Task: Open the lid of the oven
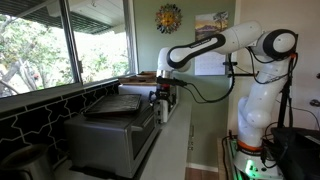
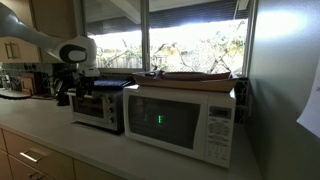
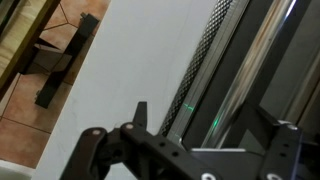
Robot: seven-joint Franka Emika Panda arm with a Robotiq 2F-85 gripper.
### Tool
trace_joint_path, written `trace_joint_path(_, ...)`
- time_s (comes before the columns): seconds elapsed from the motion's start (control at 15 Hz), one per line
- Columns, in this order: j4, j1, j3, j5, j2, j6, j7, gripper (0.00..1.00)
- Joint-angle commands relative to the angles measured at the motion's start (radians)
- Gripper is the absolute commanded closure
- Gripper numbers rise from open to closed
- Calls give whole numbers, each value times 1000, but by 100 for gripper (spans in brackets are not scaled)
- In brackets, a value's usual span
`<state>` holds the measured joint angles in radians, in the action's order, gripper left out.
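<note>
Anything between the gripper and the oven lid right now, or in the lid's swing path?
Nothing visible. The gripper sits by the upper front edge of the oven, close to the lid, and both exterior views show no object between them. The counter in front of the lid shows nothing in its swing path.

A home kitchen is suggested by the oven and white microwave set on a bench (drawers underneath) below a window.
</note>
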<state>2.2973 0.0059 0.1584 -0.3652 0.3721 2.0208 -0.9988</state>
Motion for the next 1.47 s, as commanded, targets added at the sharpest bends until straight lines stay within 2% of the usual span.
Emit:
trace_joint_path(0.0, 48, -2, -8, 26, 30, -12, -34, 0)
trace_joint_path(0.33, 95, -13, -29, 43, 70, -28, -28, 0)
trace_joint_path(0.53, 133, -9, -56, 21, 109, -31, 22, 0)
trace_joint_path(0.87, 208, -3, -109, -45, 158, -21, 185, 0)
trace_joint_path(1.27, 274, 7, -167, -216, 175, 13, 381, 0)
trace_joint_path(1.4, 284, -21, -153, -238, 169, 19, 346, 0)
